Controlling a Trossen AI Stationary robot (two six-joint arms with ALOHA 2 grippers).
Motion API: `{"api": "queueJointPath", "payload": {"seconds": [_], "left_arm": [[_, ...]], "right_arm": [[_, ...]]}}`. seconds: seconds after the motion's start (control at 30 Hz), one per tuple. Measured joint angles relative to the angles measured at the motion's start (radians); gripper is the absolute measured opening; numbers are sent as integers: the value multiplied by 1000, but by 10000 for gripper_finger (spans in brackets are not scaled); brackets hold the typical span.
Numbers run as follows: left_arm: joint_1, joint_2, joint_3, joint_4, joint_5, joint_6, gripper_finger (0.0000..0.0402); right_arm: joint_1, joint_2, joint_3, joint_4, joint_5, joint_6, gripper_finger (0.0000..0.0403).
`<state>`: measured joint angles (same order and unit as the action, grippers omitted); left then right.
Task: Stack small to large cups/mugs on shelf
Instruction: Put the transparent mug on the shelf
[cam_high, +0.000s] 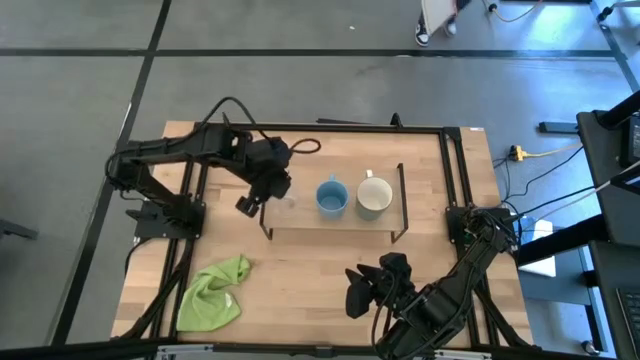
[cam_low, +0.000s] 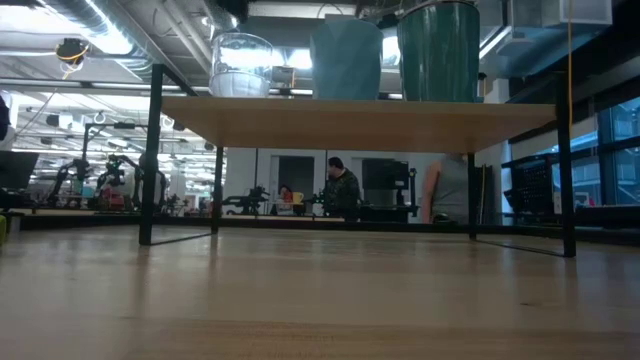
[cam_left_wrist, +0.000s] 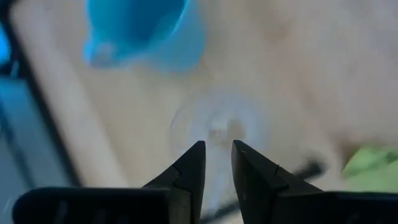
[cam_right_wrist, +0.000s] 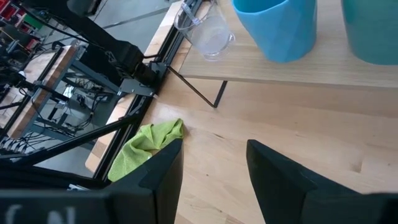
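Observation:
The shelf (cam_high: 300, 222) stands mid-table, and all three vessels stand on its board by their bases. The clear glass cup (cam_right_wrist: 210, 34) is at the left end and also shows in the low view (cam_low: 243, 65). The light-blue mug (cam_high: 332, 197) is in the middle and the cream-white mug (cam_high: 374, 195) is to its right. My left gripper (cam_high: 250, 203) hovers over the shelf's left end. In its wrist view its fingers (cam_left_wrist: 217, 146) stand a narrow gap apart, above the glass cup (cam_left_wrist: 217, 121) and clear of it. My right gripper (cam_high: 358, 293) waits open and empty near the table's front edge.
A green cloth (cam_high: 215, 293) lies crumpled at the table's near left and also shows in the right wrist view (cam_right_wrist: 146, 146). The black frame rails (cam_high: 452, 170) run along the table's edges. Bare tabletop lies between the shelf and the near edge. People show in the room behind.

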<state>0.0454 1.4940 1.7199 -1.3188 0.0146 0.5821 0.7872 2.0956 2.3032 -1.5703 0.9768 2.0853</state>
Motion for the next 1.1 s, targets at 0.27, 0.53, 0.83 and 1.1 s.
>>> {"api": "queueJointPath", "payload": {"seconds": [0.27,0.53,0.83,1.1], "left_arm": [[120,-17,-93,-108,-106,-92,64],[125,-44,-150,-103,-47,-171,5],[99,-44,-161,-99,-10,-290,1],[105,-44,-164,-39,25,-304,1]], "right_arm": [[0,0,0,0,1,0,177],[0,0,0,0,0,-1,177],[0,0,0,-1,0,-16,177],[-1,0,0,-1,-2,-22,177]]}}
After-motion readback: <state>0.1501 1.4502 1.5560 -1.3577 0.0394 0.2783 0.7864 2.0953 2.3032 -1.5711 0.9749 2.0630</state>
